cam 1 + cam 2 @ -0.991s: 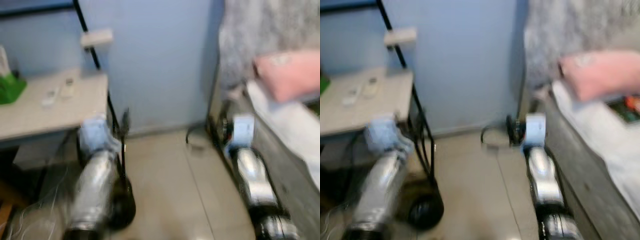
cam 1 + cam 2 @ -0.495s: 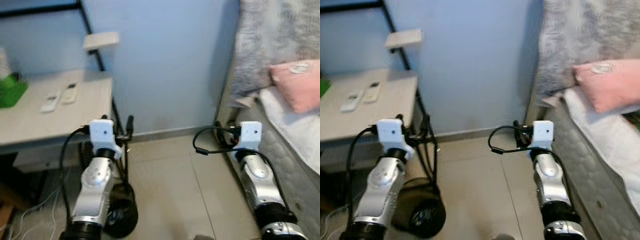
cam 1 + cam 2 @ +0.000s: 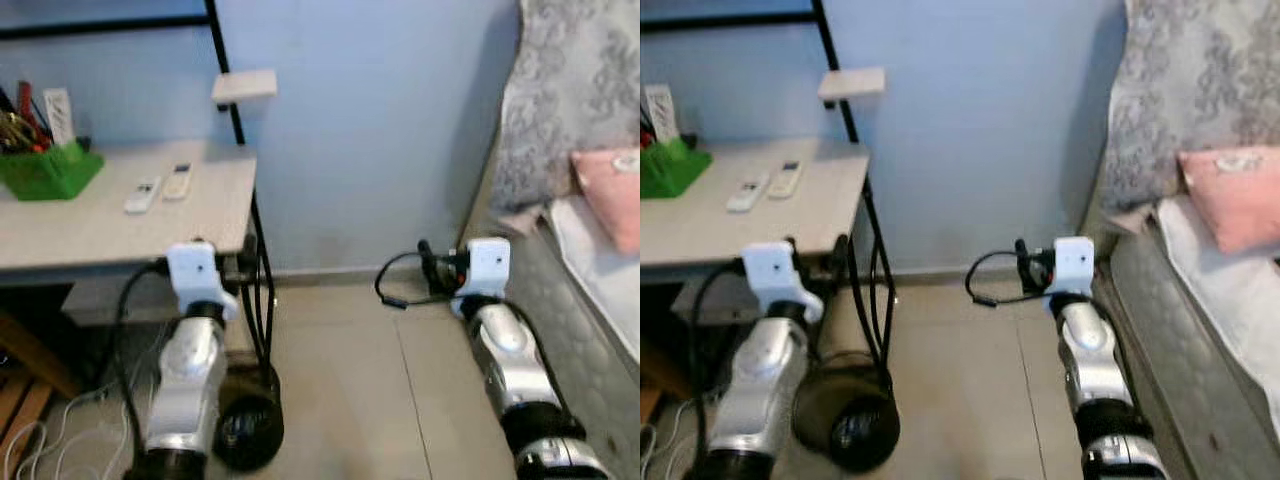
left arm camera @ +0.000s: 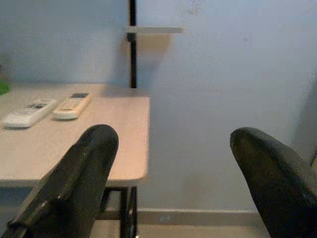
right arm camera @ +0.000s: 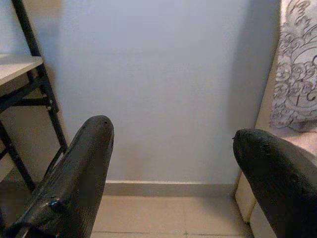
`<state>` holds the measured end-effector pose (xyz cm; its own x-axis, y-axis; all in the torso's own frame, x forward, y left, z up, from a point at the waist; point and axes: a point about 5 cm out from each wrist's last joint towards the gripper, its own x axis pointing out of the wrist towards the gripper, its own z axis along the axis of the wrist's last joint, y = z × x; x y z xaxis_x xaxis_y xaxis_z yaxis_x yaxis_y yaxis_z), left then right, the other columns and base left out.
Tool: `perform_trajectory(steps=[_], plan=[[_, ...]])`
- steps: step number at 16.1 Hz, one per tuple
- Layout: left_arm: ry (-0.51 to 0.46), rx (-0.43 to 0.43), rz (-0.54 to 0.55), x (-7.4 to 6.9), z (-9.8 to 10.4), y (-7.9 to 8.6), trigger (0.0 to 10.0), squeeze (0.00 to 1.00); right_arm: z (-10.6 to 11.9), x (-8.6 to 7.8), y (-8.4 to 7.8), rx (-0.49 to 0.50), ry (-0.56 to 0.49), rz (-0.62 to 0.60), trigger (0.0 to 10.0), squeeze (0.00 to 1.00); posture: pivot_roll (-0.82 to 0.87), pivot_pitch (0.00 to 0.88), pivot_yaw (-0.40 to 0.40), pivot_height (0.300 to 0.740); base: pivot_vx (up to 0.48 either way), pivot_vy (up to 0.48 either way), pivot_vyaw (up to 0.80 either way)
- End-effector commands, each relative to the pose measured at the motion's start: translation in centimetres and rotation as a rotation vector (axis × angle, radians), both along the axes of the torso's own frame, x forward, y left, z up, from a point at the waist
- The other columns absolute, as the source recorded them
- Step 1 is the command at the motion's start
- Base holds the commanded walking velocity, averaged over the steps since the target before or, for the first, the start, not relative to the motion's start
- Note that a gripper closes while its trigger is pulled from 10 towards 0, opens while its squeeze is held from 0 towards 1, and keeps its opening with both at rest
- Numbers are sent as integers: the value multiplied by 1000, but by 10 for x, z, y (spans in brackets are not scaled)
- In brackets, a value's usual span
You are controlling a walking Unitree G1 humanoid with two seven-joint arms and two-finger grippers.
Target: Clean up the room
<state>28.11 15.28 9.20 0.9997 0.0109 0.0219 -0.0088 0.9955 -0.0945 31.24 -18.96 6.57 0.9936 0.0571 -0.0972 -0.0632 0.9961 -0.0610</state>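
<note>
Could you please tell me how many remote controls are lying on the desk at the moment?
2. A white remote and a cream remote lie side by side on the desk, right of the green organizer. Others may be hidden beyond the frame's left edge.

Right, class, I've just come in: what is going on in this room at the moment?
The robot stands facing a blue wall between a desk and a bed. Both its left gripper and right gripper are open and hold nothing. Two remote controls and a green pen holder lie untouched on the desk.
</note>
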Motion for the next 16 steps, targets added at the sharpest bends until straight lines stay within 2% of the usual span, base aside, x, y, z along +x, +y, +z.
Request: perform_trajectory(steps=[1,9,11,12,13,15,16], plan=[[-6,13,18,2,3,8,10000,0,5,5,5,-5,-19,4,10000,0,-106,0,87,740,0,0,0],[-8,31,-22,3,3,5,10000,0,2,4,4,-7,-15,-24,10000,0,-109,0,93,740,0,0,0],[22,-34,-8,1,0,5,10000,0,1,2,5,-5,-12,-23,10000,0,-114,0,97,740,0,0,0],[52,-66,-26,-5,-3,2,10000,0,-1,1,5,5,-6,-18,10000,0,-119,0,100,740,0,0,0],[81,-48,-91,-15,-7,-4,10000,0,-3,-4,5,21,4,-6,10000,0,-121,0,101,740,0,0,0],[105,20,-138,-31,-15,0,10000,0,-9,-16,8,52,31,36,10000,0,-125,0,100,740,0,0,0],[63,133,-172,-47,-16,8,10000,0,-16,-34,7,47,59,83,10000,0,-130,0,101,740,0,0,0]])
